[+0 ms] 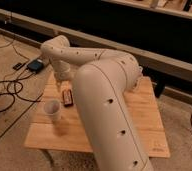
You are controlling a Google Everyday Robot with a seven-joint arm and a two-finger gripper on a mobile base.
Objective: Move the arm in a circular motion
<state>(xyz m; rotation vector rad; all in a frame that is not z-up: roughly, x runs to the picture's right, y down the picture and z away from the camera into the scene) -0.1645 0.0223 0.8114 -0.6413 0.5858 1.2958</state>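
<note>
Mostly arm (106, 100) hides table (145, 116), fingers (62, 79) over back-L edge, open/closed can't tell

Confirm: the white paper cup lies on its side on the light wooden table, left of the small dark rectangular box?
No: the camera view shows the white paper cup standing upright on the table, left of the dark box. The gripper of the cream-white arm hangs over the table's far left corner.
</note>
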